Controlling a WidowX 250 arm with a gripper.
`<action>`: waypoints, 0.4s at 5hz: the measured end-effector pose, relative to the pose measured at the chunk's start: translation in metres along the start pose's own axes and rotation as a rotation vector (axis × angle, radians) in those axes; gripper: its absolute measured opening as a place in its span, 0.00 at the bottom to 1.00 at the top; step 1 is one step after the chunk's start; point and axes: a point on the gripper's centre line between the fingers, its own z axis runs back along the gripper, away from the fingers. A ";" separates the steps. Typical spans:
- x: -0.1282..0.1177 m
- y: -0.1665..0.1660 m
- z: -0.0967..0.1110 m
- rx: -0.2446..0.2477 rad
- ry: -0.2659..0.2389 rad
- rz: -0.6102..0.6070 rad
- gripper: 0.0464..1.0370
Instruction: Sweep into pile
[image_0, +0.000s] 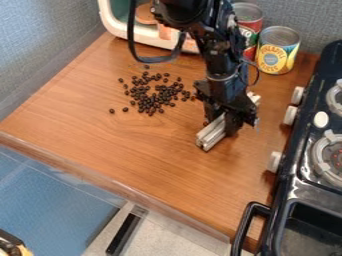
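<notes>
The black gripper hangs over the right half of the wooden counter, shut on a silver metal bar. The bar lies low at the counter surface, slanting from lower left to upper right, its middle hidden behind the fingers. To the left of the gripper is a loose cluster of small dark beans, dense in the middle and scattered at the edges. A couple of stray beans lie off its lower left side. Another bean is visible close beside the gripper's left side.
Behind the arm stand a red can and a yellow-labelled can. A white-rimmed toy appliance is at the back left. Along the right runs the black stove, its knobs and handle jutting over the wooden counter.
</notes>
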 end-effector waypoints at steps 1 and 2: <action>0.004 0.014 0.001 0.004 -0.013 0.083 0.34; 0.003 0.034 0.002 0.009 -0.023 0.189 0.34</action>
